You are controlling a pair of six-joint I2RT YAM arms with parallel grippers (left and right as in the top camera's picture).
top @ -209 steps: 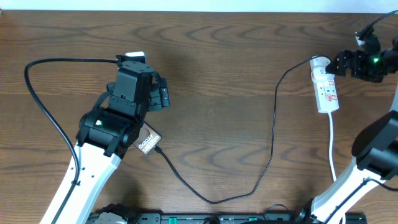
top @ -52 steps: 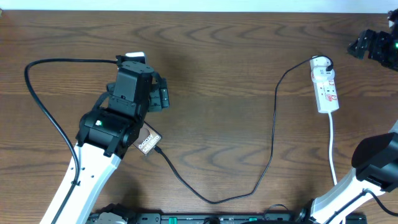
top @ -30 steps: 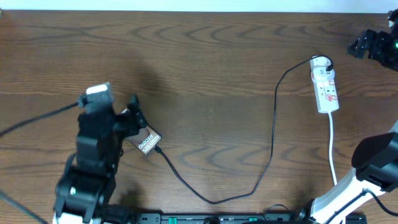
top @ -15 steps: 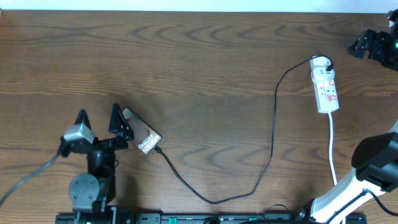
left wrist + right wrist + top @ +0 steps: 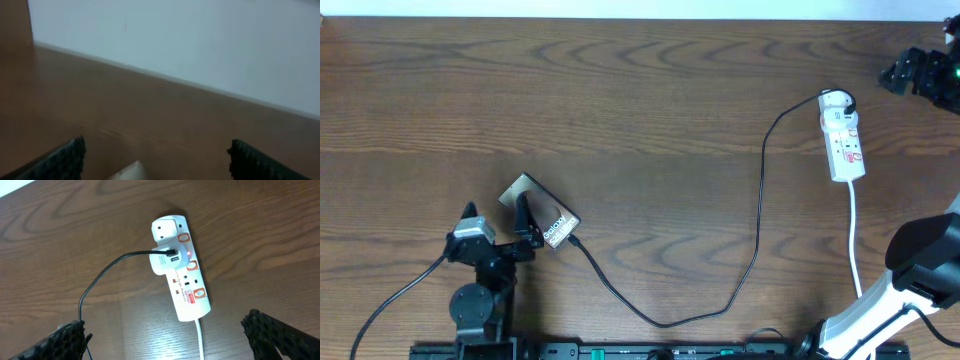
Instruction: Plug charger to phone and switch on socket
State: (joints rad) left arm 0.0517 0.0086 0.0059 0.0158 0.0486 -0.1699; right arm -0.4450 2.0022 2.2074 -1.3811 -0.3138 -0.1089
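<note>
Left gripper sits lower left of the overhead frame, claw spread apart and holding nothing. Its one finger overlaps the phone's edge from above; can't tell if it touches. In the left wrist view both fingertips are wide apart, with a blurred pale corner low between them, too unclear to name.

Phone lies flat on the table, just right of that claw and angled, white label end toward lower right. Charger plug tip meets the label end. The black cable dips to the bottom centre, then climbs up the right-centre to the socket.

Socket is at the upper right, lying lengthwise, white cord trailing down. In the right wrist view a white adapter sits in it with the cable attached, and a small red light glows beside it.

Right gripper is in the far upper right corner, apart from the socket, claw open and empty.
</note>
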